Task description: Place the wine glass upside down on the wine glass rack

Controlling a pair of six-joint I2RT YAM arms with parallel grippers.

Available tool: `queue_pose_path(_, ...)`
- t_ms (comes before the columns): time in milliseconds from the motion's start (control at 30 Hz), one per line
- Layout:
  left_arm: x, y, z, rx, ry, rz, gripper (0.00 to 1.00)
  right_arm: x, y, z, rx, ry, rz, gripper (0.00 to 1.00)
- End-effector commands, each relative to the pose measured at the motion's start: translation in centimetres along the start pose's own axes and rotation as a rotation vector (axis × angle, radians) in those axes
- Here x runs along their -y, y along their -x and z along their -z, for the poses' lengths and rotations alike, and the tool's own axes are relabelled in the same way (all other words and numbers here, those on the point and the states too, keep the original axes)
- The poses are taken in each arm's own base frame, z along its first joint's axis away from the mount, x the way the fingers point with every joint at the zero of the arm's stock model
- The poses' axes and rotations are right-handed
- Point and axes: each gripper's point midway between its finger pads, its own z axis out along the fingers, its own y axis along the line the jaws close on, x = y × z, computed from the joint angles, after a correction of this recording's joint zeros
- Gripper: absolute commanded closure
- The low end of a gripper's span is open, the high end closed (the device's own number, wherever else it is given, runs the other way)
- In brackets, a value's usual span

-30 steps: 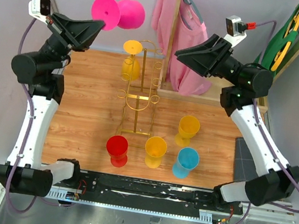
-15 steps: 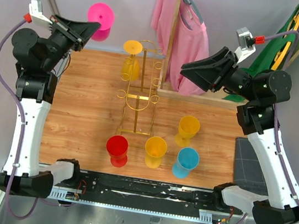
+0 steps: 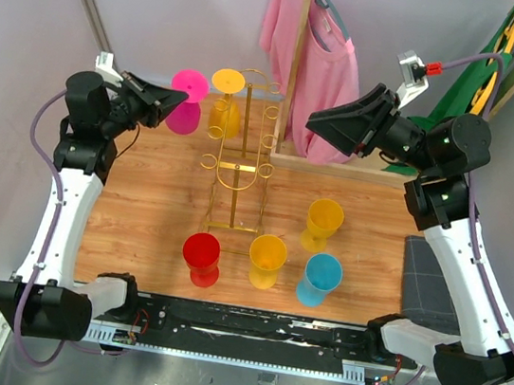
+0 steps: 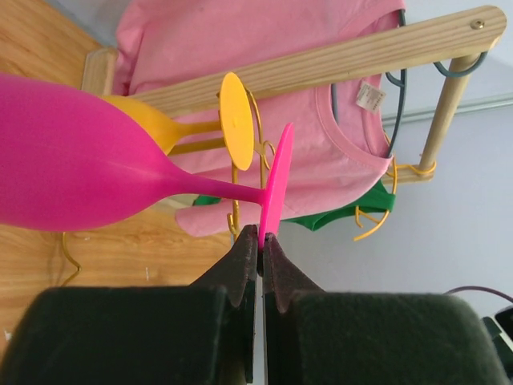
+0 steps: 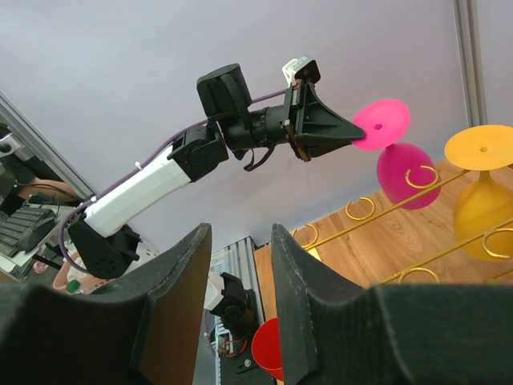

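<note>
My left gripper [image 3: 173, 96] is shut on the rim of the foot of a magenta wine glass [image 3: 186, 101] and holds it bowl-down just left of the gold wire rack [image 3: 240, 157]. In the left wrist view the gripper [image 4: 260, 234] pinches the foot's edge, the glass [image 4: 72, 160] lies along the frame, and the rack [image 4: 240, 160] is behind it. A yellow glass [image 3: 226, 104] hangs upside down on the rack. My right gripper [image 3: 317, 117] is open and empty, in the air right of the rack top; its wrist view shows the gripper [image 5: 240, 241] and the magenta glass [image 5: 397, 152].
A wooden clothes stand with a pink shirt [image 3: 314, 57] rises behind the rack. A red glass [image 3: 201, 257], two yellow glasses [image 3: 267, 259] [image 3: 323, 223] and a blue glass [image 3: 321, 278] stand upright in front of the rack on the wooden table [image 3: 140, 205].
My left arm has swung down and to the right, carrying the magenta glass from high at the back down to the rack's left side. The right gripper shifted only a little.
</note>
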Motion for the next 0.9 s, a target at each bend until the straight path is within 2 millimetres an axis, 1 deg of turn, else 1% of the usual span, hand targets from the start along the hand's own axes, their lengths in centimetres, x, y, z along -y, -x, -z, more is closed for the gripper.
queue_pose_path(0, 2.4, -0.9, 1.0, -0.038, -0.115, -0.007, 1.00, 0.6, 0.2, 0.1, 0.016, -0.020, 0.017, 0.63)
queue_pose_path(133, 1.9, -1.3, 0.7, -0.060, -0.117, -0.003, 1.00, 1.0, -0.1, 0.1, 0.014, -0.025, 0.001, 0.64)
queue_pose_path(433, 2.2, -2.4, -0.3, -0.110, -0.137, 0.000, 1.00, 1.2, -0.1, 0.1, 0.014, -0.032, -0.002, 0.64)
queue_pose_path(633, 1.5, -3.0, -1.1, -0.130, -0.105, 0.015, 1.00, 1.3, -0.2, 0.1, 0.012, -0.041, 0.000, 0.64)
queue_pose_path(867, 1.0, -3.6, -1.5, -0.149, -0.074, 0.028, 1.00, 1.4, -0.2, 0.2, 0.010, -0.052, 0.003, 0.64)
